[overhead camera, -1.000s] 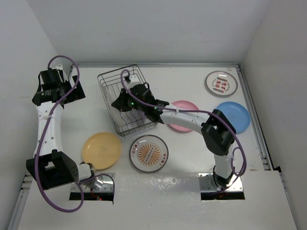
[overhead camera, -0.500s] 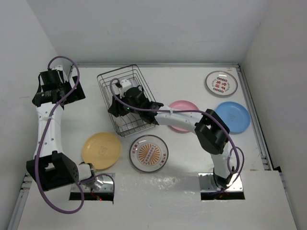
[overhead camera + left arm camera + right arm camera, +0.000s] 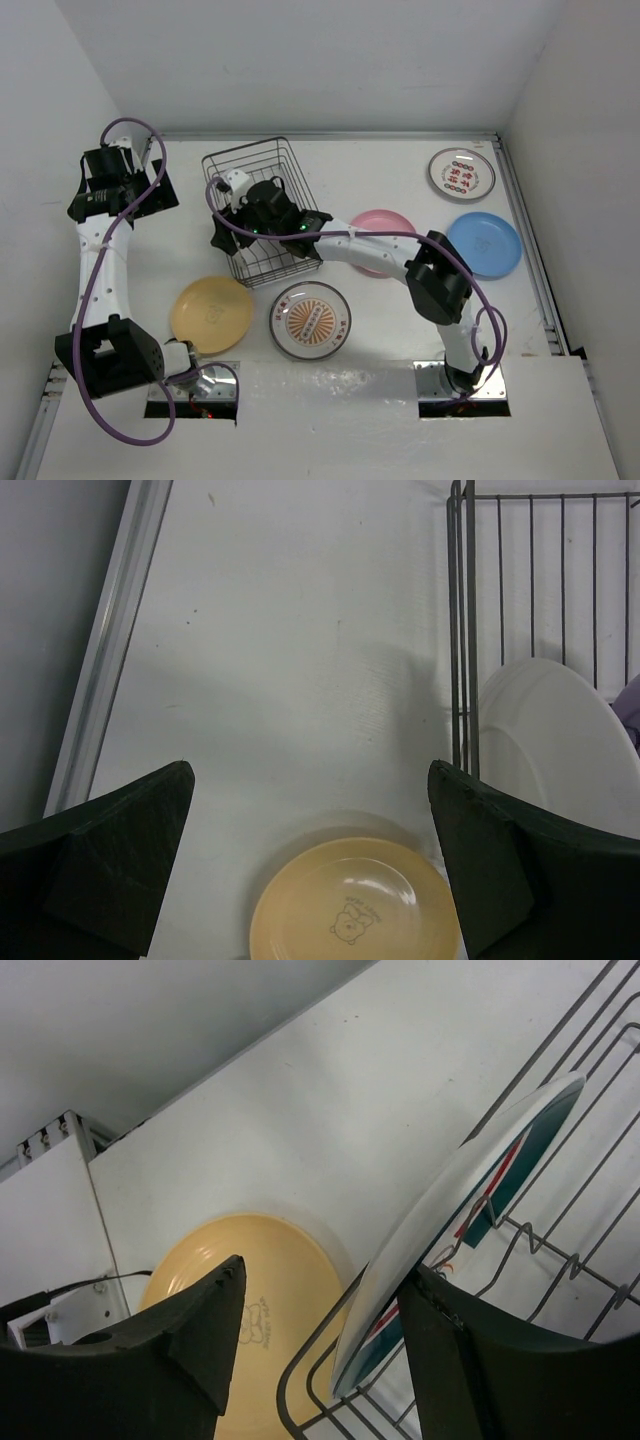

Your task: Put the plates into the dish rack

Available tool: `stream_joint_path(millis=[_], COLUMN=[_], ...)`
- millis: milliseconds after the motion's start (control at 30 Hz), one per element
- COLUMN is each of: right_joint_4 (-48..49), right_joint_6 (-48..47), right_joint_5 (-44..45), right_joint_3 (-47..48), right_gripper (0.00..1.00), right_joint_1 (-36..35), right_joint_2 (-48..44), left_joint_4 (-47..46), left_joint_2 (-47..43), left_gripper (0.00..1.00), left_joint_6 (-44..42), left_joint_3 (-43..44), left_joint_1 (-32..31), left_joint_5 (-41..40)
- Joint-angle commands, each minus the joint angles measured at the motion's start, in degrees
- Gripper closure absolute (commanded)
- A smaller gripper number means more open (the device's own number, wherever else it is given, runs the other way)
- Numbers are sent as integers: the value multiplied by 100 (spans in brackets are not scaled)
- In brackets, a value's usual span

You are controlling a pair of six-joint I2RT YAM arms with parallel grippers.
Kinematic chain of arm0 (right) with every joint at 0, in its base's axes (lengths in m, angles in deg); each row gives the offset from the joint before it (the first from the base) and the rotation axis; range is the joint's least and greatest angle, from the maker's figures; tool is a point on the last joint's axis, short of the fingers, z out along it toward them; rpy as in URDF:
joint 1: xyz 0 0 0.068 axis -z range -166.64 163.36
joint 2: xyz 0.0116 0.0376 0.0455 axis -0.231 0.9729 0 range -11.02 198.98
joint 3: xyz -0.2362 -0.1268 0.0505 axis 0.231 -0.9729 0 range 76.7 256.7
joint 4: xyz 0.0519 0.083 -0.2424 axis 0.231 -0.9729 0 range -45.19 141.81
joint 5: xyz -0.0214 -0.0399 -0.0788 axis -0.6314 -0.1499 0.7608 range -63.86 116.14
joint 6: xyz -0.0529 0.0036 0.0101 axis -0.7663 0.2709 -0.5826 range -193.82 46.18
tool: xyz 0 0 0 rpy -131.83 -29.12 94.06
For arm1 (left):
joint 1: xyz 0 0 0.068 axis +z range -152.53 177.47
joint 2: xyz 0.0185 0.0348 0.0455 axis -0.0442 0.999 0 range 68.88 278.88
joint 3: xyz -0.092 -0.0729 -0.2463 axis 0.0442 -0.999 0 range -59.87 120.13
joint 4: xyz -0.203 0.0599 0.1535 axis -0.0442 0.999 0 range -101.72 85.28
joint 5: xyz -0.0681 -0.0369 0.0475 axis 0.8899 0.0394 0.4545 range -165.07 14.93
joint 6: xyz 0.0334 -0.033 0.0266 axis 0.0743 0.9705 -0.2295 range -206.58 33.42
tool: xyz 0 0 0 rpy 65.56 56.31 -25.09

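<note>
The wire dish rack (image 3: 262,255) stands left of the table's middle. My right gripper (image 3: 224,216) reaches into its left end. Its jaws are open around the rim of a printed white plate (image 3: 470,1175), which stands on edge between the rack wires (image 3: 306,1361) and rests against the right finger. From above, that plate (image 3: 236,181) shows as a white sliver. My left gripper (image 3: 118,190) hovers wide open at the far left, over bare table behind and left of a yellow plate (image 3: 350,905) lying flat. Its view also shows the rack (image 3: 465,630) and the standing plate's white back (image 3: 545,740).
Flat on the table lie the yellow plate (image 3: 212,313), a printed plate (image 3: 310,320) in front of the rack, a pink plate (image 3: 388,222) partly under my right arm, a blue plate (image 3: 485,243) and another printed plate (image 3: 461,173) at the back right.
My right gripper has carried the printed plate leftward across the rack and opened its jaws; the plate now stands in the rack's left end. The left arm has not moved.
</note>
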Motion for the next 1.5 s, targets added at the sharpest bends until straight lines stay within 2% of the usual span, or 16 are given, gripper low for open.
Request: stream_joint_path(millis=[0,100,433,533,567,600,1067,1300,1467], right_joint_4=[155,-83,-206,-285,-302,-303,-680,-1269,-1795], right_joint_6=[-142,-141,-229,-326,-361,-405,-949,-1985,-2058], right_joint_5=[-194,166,70,70,70,61,88,-9,-614], right_joint_3=[330,304,462,497,505,497,655,919,927], right_gripper=[39,38,32,21,4,1,1,1,1], right_joint_1=[-108,-91,-82,-91,-91,-91,-91,-82,233], right_joint_2=[25,34,113,87,78,70,-97,-756,-1195], left_joint_4=[-178,-169,-178,-178,-178,-178,-160,-178,-134], left_joint_2=[-95,-104,-165,-183,-191,-200,-262,-236,-236], left_gripper=[0,0,0,0,0,0,0,0,0], left_joint_6=[-5,-14,-23,-23,-23,-23,-23,-23,-198], left_joint_3=[31,39,-22,-48,-57,-57,-75,-57,57], left_joint_1=[76,76,76,76,76,76,76,76,76], left_joint_5=[70,70,123,123,123,123,123,176,193])
